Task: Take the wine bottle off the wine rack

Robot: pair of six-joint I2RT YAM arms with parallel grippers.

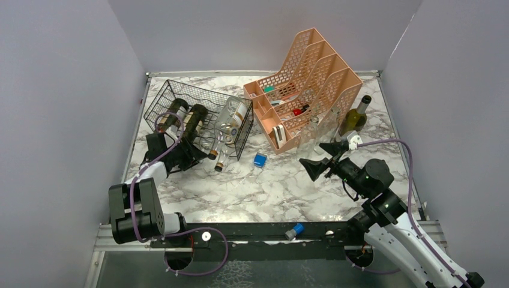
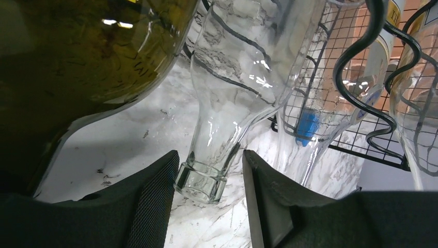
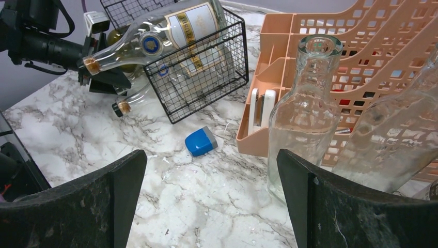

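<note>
**Left jaws spread around a clear bottle's neck**

The left gripper (image 2: 209,160) sits at the front of the black wine rack (image 1: 180,99), jaws spread. The neck of a clear wine bottle (image 2: 227,93) lies between them, its body inside the rack. Whether either pad touches the glass, I cannot tell. A dark bottle (image 2: 77,62) lies just outside one jaw. The right gripper (image 3: 209,155) hangs well apart, jaws wide and holding nothing. A blue block (image 3: 200,141) lies ahead between them, and a standing glass bottle (image 3: 304,119) is just before one jaw, beside the peach organizer (image 3: 330,20).

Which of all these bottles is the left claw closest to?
The clear bottle in the wine rack: its neck sits between the left gripper's open fingers. The dark bottle beside it lies outside them.
</note>
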